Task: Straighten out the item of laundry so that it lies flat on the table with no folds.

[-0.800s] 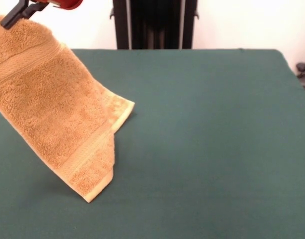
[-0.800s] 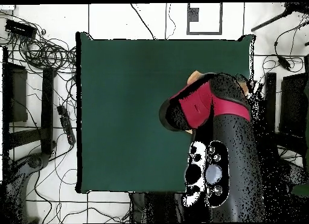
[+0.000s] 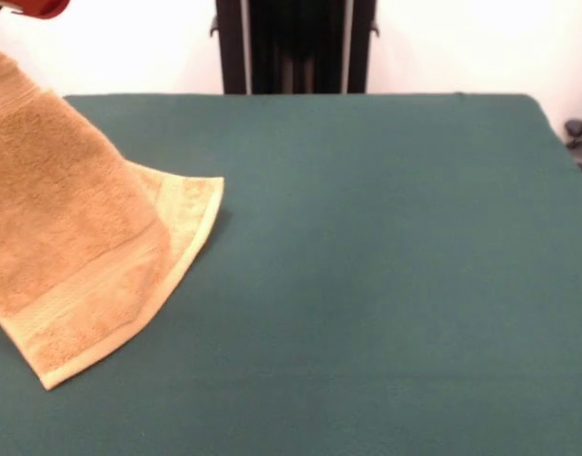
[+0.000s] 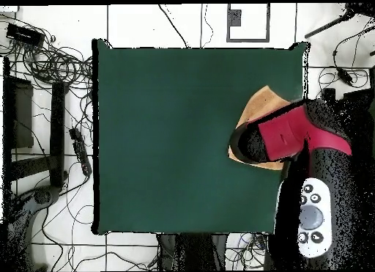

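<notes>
Orange-tan towel [image 3: 77, 237] hanging slantwise at the left edge of the front view, upper part lifted and running out of the picture, lower corners down on the green table [image 3: 385, 285]. Woven band visible near the bottom edge, one flap folded behind and sticking out to the right. In the overhead view, only a tan sliver of towel [image 4: 258, 108] showing near the table's right side, mostly hidden under the red and black arm [image 4: 286, 133]. Just a scrap of red arm [image 3: 29, 8] at the top left corner in the front view, directly above the towel. Pincer closed and clamped on the cloth.
</notes>
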{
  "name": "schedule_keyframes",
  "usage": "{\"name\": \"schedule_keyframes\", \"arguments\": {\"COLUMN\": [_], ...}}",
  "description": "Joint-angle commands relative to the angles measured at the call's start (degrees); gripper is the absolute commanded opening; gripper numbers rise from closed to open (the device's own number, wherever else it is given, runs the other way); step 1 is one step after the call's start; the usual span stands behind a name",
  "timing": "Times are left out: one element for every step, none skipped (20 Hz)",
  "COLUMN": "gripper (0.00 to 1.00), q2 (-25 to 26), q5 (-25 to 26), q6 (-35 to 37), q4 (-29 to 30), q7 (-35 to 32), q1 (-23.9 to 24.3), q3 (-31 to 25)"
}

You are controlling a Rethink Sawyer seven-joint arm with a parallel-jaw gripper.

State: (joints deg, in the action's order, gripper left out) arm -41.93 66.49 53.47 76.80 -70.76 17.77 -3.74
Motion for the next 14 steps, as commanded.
{"name": "schedule_keyframes", "arguments": {"gripper": [0.00, 0.00, 0.00, 0.00, 0.00, 0.00, 0.00, 0.00, 0.00, 0.00, 0.00, 0.00, 0.00, 0.00], "q2": [3.52, 3.74, 3.91, 4.07, 4.33, 4.46, 4.63, 4.80, 5.21, 5.45, 5.92, 6.31, 6.47, 6.64], "q5": [0.61, 0.69, 0.49, -0.27, -1.84, -4.04, -5.92, -7.81, -9.57, -11.25, -12.06, -12.05, -11.71, -11.38], "q6": [-3.69, -3.18, -2.50, -1.23, 0.90, 2.57, 3.30, 4.03, 4.72, 5.18, 4.80, 3.95, 2.95, 1.94], "q4": [1.60, 1.60, 1.65, 1.64, 1.64, 1.93, 2.39, 2.86, 3.34, 3.74, 4.18, 4.53, 4.59, 4.66], "q7": [7.79, 7.39, 6.61, 6.30, 5.49, 3.80, 1.31, -1.17, -3.10, -5.36, -6.94, -7.55, -7.98, -8.40], "q1": [-1.00, -1.15, -1.32, -1.29, -1.18, -0.65, -0.22, 0.20, 0.58, 0.90, 0.96, 0.81, 0.50, 0.20], "q3": [-3.76, -3.52, -3.22, -3.07, -2.88, -2.84, -2.74, -2.64, -2.50, -2.20, -1.90, -1.52, -1.12, -0.72]}}
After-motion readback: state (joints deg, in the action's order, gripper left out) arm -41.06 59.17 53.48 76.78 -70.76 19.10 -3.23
